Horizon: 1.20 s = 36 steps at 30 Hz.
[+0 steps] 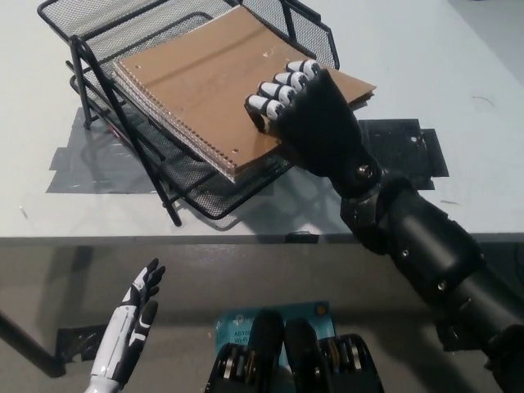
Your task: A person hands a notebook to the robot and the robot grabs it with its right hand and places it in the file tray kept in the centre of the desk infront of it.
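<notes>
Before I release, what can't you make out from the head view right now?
- Grip under the notebook: the right hand covers it.
- Whether the notebook rests fully in the file tray: its own cover hides the contact.
- Tray's far edge: cut off at the top.
- Left hand: open, idle, lower left.

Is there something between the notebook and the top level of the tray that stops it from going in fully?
Nothing visible blocks it. The notebook is still held only partly over the tray top level, its right corner sticking out over the edge, with the right robot hand on it. The left robot hand rests low, apart.
</notes>
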Motion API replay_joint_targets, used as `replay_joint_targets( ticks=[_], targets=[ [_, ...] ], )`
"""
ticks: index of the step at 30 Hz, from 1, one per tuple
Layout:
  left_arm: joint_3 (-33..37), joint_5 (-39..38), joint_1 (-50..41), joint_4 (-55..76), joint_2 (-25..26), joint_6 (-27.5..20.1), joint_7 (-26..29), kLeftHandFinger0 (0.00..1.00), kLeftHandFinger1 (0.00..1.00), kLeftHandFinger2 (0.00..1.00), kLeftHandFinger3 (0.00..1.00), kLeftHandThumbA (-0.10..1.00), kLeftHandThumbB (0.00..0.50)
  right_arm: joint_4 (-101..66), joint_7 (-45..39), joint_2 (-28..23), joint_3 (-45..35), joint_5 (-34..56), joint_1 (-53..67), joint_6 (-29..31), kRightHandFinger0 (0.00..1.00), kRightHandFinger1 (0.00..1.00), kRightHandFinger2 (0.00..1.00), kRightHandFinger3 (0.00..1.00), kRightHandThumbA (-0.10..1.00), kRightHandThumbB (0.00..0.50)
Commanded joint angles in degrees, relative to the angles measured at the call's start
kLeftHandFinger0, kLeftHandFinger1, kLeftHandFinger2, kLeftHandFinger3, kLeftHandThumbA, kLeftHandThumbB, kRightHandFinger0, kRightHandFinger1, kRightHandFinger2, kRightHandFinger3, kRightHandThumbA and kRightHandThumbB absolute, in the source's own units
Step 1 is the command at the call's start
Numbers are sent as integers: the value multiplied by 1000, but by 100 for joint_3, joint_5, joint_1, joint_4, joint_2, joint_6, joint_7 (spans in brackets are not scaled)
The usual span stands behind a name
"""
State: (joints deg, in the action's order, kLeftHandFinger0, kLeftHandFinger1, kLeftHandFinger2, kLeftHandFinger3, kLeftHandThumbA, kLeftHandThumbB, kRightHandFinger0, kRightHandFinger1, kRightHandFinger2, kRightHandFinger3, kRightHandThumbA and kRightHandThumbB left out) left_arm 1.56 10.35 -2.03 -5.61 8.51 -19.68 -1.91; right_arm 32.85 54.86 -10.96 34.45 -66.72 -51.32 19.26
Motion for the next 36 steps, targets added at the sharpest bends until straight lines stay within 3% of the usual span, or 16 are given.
replay_joint_targets(
  ticks=[1,3,5,8,12,16,17,26,27,29,33,35,36],
  targets=[
    [24,36,64,129,87,-221,11,1000,1000,993,1000,1000,307,150,285,118,-23,-41,-858,146,0,0,14,186,580,0],
    [25,63,52,172,90,-157,11,1000,1000,994,1000,1000,313,346,328,167,-9,-21,-1010,180,0,0,2,173,580,0],
    [26,86,46,213,84,-95,15,1000,1000,993,1000,1000,313,539,357,207,16,-13,-1166,212,0,0,34,214,506,0],
    [31,39,66,193,82,-80,-7,1000,1000,994,1000,1000,320,1041,426,318,90,-40,-1559,184,0,0,136,337,503,0],
    [36,54,80,240,80,-5,-13,1000,1000,989,1000,1000,332,1594,597,433,167,-47,-1883,95,0,0,166,399,502,3],
    [23,53,110,202,70,-26,18,1000,1000,971,1000,1000,346,2142,865,550,239,-45,-2145,66,0,0,149,365,451,0],
    [22,13,119,211,64,-2,1,1000,1000,970,1000,1000,352,2284,899,575,252,-30,-2196,58,0,0,138,329,520,0],
    [30,13,161,227,68,79,-15,1000,1000,959,1000,1000,368,2886,945,679,322,98,-2216,63,0,0,225,264,592,0],
    [31,21,165,215,73,59,-11,1000,1000,958,1000,1000,367,2967,1024,682,361,66,-2196,46,0,0,233,264,506,0],
    [33,44,168,212,77,47,-2,1000,1000,955,1000,1000,362,3045,1039,688,387,53,-2149,18,0,0,222,266,461,0],
    [30,17,169,226,66,82,-9,1000,1000,956,1000,1000,363,3252,1077,709,583,-36,-1971,-114,0,0,185,294,599,9],
    [32,12,187,221,53,78,-3,1000,1000,952,1000,1000,362,3331,1047,694,702,-120,-1921,-210,0,0,172,281,610,20],
    [36,-5,192,218,45,74,-8,1000,1000,943,1000,1000,360,3328,752,665,732,-91,-1876,-234,0,0,224,304,717,15]
  ],
)
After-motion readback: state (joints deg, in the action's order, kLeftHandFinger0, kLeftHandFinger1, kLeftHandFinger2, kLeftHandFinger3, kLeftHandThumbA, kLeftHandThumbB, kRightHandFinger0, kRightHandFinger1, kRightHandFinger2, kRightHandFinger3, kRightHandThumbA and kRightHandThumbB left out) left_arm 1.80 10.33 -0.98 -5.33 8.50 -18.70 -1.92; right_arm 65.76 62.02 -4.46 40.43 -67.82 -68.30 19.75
